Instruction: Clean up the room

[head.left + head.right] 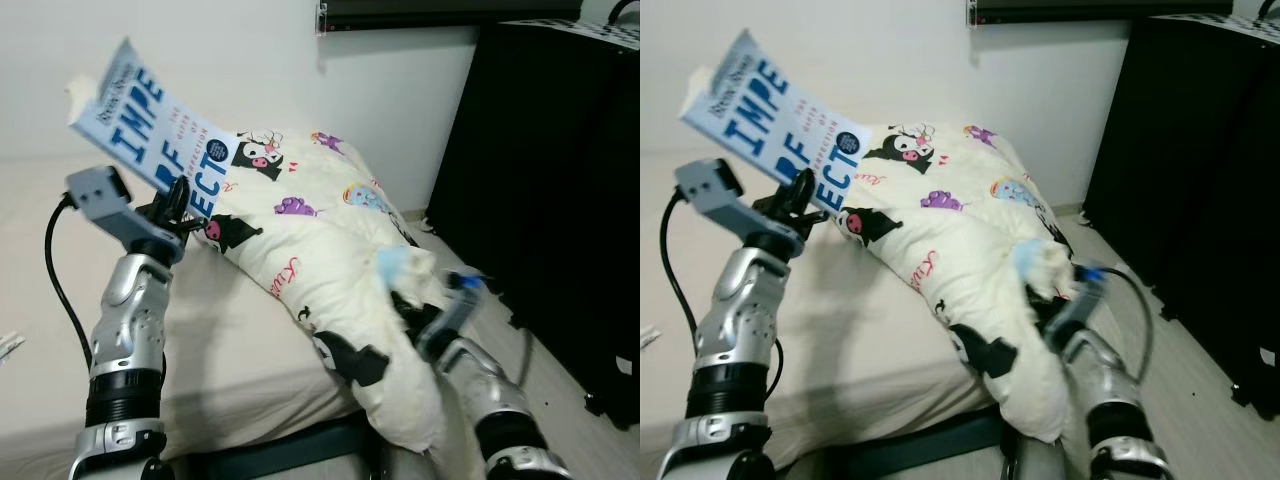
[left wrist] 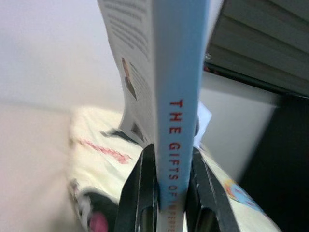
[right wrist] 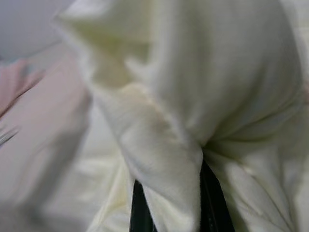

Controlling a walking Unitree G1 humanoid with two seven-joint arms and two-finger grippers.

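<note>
The left gripper [image 2: 166, 203] clamps a blue book [image 1: 155, 125] above the bed [image 1: 230, 340]. The right gripper [image 3: 169, 208] pinches the cartoon-print quilt [image 1: 320, 250] at the bed's edge.

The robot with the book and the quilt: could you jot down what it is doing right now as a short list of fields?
left hand: shut on the lower edge of a blue book, held up in the air above the bed
right hand: shut on a fold of the cartoon-print quilt
quilt: lying at the bed's right edge, its lower end hanging over
bed: beige sheet
to the right: black cabinet
</note>
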